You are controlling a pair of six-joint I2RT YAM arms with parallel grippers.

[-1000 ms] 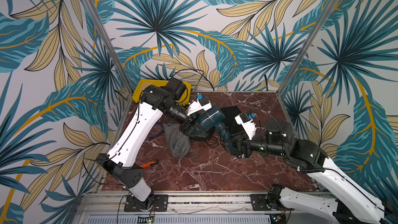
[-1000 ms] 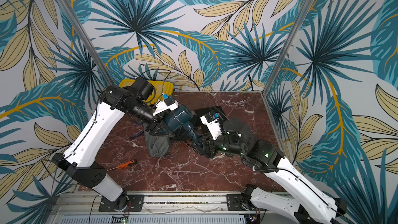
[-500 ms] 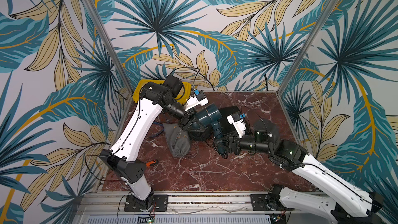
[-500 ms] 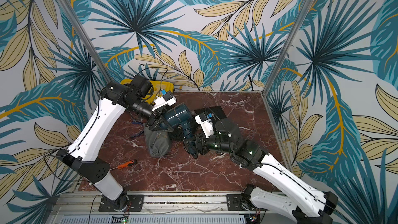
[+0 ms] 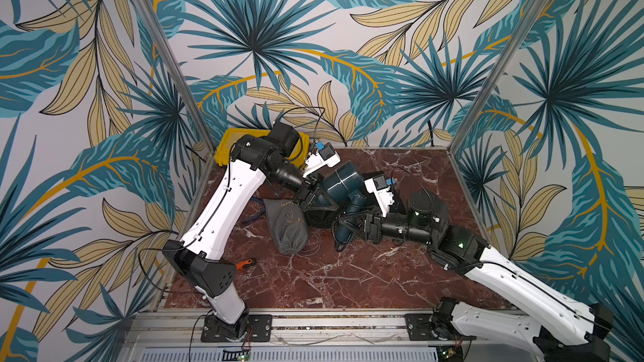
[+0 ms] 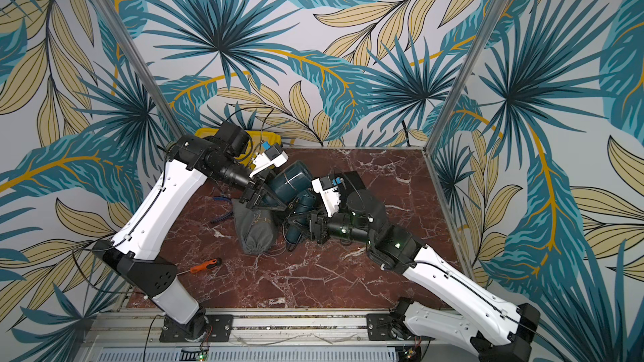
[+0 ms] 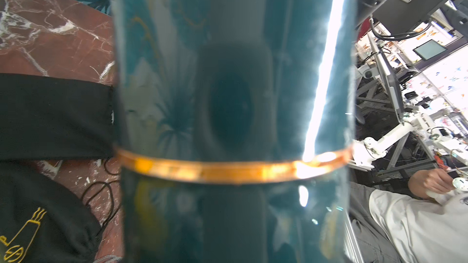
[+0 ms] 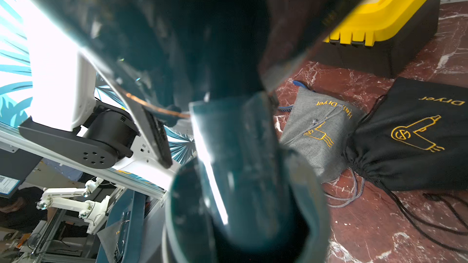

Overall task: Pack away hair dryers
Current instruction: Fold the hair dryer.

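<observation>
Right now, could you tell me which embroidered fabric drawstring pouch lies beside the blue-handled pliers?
The grey fabric pouch: blue-handled pliers poke out beside it; the black fabric pouch lies apart.

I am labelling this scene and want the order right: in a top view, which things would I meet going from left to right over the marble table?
In order: orange-handled screwdriver → grey drawstring bag → dark teal hair dryer.

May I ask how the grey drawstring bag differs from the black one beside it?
The grey bag is heathered cloth with speckled grey cords; the black bag is plain, with black cords. The grey bag's lettering reads Hair Dryer; on the black bag only Dryer is in view. Both bear a gold hair-dryer emblem and cinched mouths.
</observation>
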